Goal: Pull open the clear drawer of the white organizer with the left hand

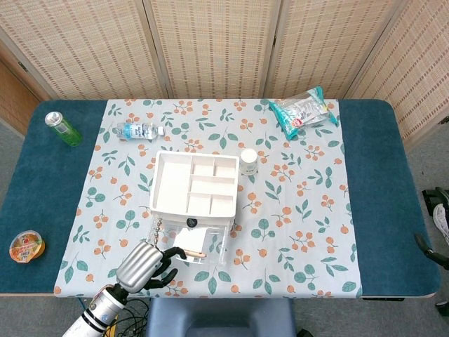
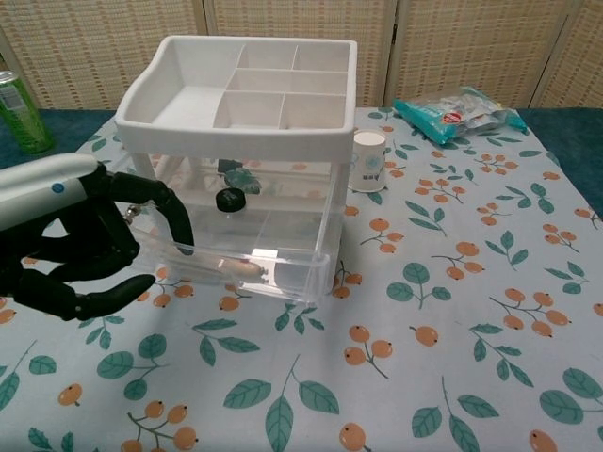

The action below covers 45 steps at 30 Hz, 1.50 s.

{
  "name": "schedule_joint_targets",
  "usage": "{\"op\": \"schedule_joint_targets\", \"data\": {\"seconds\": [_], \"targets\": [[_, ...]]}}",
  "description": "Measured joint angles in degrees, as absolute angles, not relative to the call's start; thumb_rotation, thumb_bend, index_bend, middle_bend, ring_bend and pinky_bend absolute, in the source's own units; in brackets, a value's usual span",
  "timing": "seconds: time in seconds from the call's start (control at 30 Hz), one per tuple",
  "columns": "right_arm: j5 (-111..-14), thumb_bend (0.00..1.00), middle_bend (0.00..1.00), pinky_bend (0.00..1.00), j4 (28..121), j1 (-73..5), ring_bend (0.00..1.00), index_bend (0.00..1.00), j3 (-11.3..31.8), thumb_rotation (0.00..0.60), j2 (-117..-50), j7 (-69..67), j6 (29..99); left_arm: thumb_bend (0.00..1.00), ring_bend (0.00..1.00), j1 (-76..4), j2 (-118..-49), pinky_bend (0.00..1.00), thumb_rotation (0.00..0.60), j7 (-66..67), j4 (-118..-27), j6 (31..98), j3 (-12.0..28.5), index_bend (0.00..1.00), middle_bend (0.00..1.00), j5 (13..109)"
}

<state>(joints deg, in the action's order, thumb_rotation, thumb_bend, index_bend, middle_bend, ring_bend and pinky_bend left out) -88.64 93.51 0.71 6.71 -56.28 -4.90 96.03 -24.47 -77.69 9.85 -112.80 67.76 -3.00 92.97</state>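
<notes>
The white organizer (image 1: pixel 193 188) with its divided top tray (image 2: pixel 247 97) stands left of the table's centre. Its clear drawer (image 1: pixel 195 244) (image 2: pixel 252 252) is pulled part-way out toward the front edge. Inside it lie a black round cap (image 2: pixel 227 199) and a thin pale stick (image 2: pixel 236 267). My left hand (image 1: pixel 145 265) (image 2: pixel 87 240) is at the drawer's front left corner, with its dark fingers (image 2: pixel 177 215) hooked over the drawer's front wall and the thumb below. My right hand shows at the right edge of the head view.
A paper cup (image 1: pixel 248 161) (image 2: pixel 368 160) stands just right of the organizer. A water bottle (image 1: pixel 138 130) and a green can (image 1: pixel 63 128) lie at the back left, a teal snack bag (image 1: pixel 303 111) at the back right, and a jelly cup (image 1: pixel 26 246) at the front left.
</notes>
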Motion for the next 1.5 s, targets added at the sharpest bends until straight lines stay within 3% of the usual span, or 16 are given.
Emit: {"op": "schedule_joint_targets", "data": {"seconds": [0.37,0.73,0.97,1.13,1.4,1.5], "targets": [[-88.6,0.28,0.18,0.04,93.4,1.0,0.11,0.04,6.8,0.600,-56.2,-5.1,96.4,0.43,1.00,-24.3,-77.7,1.00,0.600,9.6,-112.8,68.1,-3.0,0.26,0.92,93.3],[-88.9,0.28,0.18,0.04,93.5,0.8,0.11,0.04,6.8,0.600,-56.3,-5.1,96.3,0.43,1.00,-23.4,-75.0,1.00,0.600,9.0,-114.3,70.6,-3.1,0.26,0.92,95.8],[-89.3,0.28,0.18,0.04,93.7,0.8,0.11,0.04,6.8,0.600,-56.1,-4.9,96.6,0.44,1.00,-25.0,-71.6,1.00,0.600,9.0,-114.8,69.0,-1.0,0.25,0.93,94.1],[-89.4,0.28,0.18,0.04,94.0,0.8,0.11,0.04,6.8,0.600,-55.8,-4.8,96.6,0.52,1.00,-27.1,-68.7,1.00,0.600,9.0,-115.3,65.9,0.2,0.25,0.94,93.1],[-89.5,0.28,0.18,0.04,93.8,0.6,0.11,0.04,6.7,0.600,-56.0,-5.1,96.2,0.70,1.00,-33.7,-62.8,1.00,0.600,9.9,-116.4,55.1,2.2,0.21,0.98,90.6],[-89.5,0.28,0.18,0.04,93.5,0.5,0.11,0.04,6.7,0.600,-56.2,-5.4,96.0,0.75,1.00,-36.4,-61.1,1.00,0.549,11.0,-116.9,51.4,3.1,0.18,0.99,88.3]]}}
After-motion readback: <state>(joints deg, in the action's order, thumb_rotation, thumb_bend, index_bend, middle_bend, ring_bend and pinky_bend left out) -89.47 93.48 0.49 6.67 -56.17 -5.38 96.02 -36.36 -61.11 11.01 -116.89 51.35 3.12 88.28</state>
